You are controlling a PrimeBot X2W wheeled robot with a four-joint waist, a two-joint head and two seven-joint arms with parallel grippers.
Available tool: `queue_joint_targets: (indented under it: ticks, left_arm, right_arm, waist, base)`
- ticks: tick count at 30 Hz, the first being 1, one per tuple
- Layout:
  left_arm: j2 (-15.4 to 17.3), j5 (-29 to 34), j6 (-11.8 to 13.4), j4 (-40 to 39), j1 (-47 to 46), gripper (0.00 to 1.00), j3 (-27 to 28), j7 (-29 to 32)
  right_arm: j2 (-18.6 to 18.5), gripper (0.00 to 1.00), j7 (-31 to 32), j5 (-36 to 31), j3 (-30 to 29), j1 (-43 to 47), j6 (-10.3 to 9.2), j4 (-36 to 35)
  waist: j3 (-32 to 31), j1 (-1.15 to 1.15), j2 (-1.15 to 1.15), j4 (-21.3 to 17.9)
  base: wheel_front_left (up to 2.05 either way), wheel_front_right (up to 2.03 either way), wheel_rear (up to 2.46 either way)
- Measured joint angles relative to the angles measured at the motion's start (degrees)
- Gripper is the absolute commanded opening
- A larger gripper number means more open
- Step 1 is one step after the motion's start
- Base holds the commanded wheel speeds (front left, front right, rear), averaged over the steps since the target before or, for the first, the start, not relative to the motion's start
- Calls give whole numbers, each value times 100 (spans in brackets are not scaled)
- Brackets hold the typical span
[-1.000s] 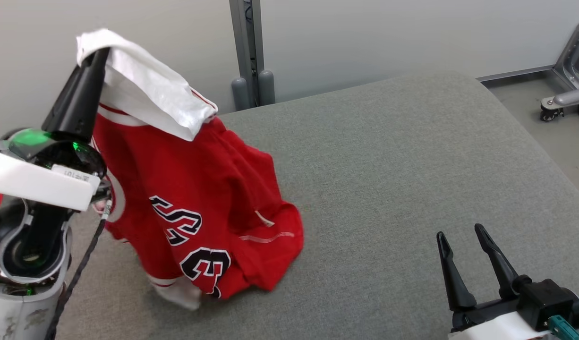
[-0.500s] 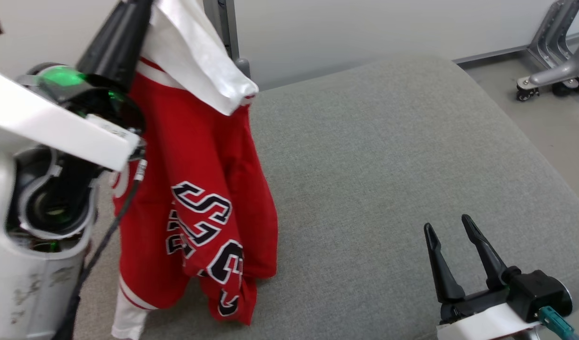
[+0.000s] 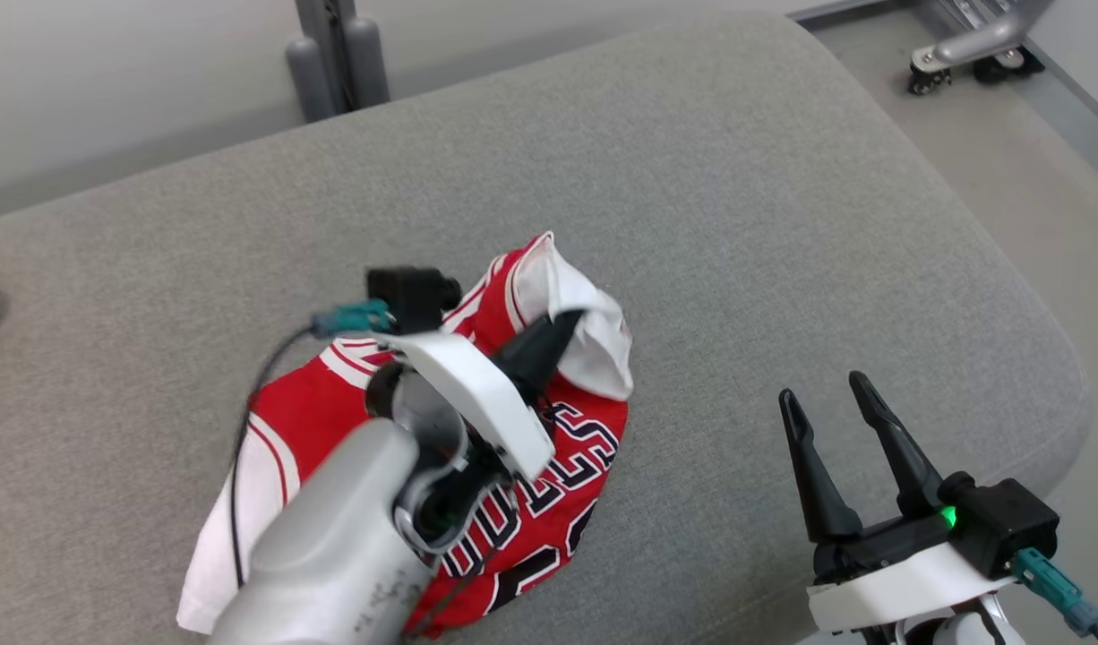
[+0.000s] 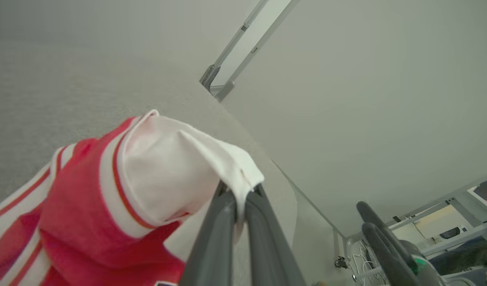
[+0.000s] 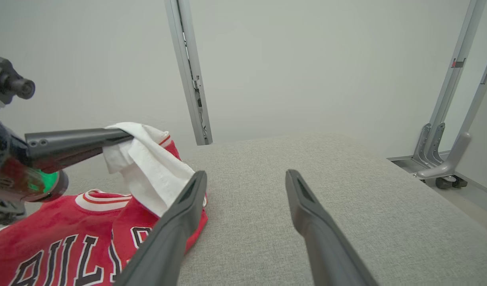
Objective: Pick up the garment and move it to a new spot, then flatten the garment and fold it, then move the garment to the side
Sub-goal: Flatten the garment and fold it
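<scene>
While pinching jersey's [image 3: 558, 466] white flap [image 3: 594, 345] w/ L gripper [image 4: 237, 195] shut tight, R gripper [image 3: 822, 387] wide open & empty nearby, prob. mid-relocation: jersey heaped mid-cushion [image 3: 737, 224]; flatten, fold, side-move yet to do.

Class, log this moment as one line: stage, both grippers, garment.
stage: jersey not yet flattened | left gripper: shut on white sleeve | right gripper: open, apart from jersey | jersey: bunched on grey cushion, sleeve lifted

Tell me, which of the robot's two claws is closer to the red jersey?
Left. The left gripper is shut on a white part of the jersey. The right gripper is open and apart from it, off to its right over the grey cushion.
</scene>
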Motion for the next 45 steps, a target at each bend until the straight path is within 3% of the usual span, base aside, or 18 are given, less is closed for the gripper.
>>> queue_joint_targets:
  ticks: [5, 6, 7, 14, 26, 35, 45]
  left_arm:
    - [-146, 148, -55, 655, -77, 0, -691, -343]
    - [-159, 164, -57, 682, -132, 37, -797, -458]
    - [-171, 179, -64, 698, -175, 100, -871, -561]
    - [-70, 255, 14, 617, 7, 100, -906, -1202]
    - [1368, -186, 1330, -619, 2041, 100, 35, -1660]
    - [1740, -597, 1593, -454, 2565, 100, 244, -1249]
    - [1539, -817, 1270, 264, 2317, 100, 132, -881]
  right_arm:
    - [1, 100, 0, 27, -58, -56, 0, 0]
    - [1, 100, 0, 26, -78, -56, 0, 2]
    - [-1, 100, 0, 24, -104, -56, 0, 4]
    - [0, 100, 0, -53, -232, 73, 0, 66]
    - [3, 100, 0, -180, -214, 316, 0, 66]
    - [2, 100, 0, -321, -129, 383, 0, 87]
    - [2, 100, 0, -331, -103, 339, 0, 122]
  waist:
    - [158, 0, 0, -48]
    - [161, 0, 0, -27]
    - [156, 0, 0, -1]
    - [-85, 0, 0, 214]
    - [-527, 0, 0, 777]
    - [-532, 0, 0, 995]
    - [-408, 0, 0, 949]
  base:
    - [0, 0, 0]
    - [0, 0, 0]
    - [0, 0, 0]
    - [0, 0, 0]
    - [0, 0, 0]
    - [0, 0, 0]
    - [0, 0, 0]
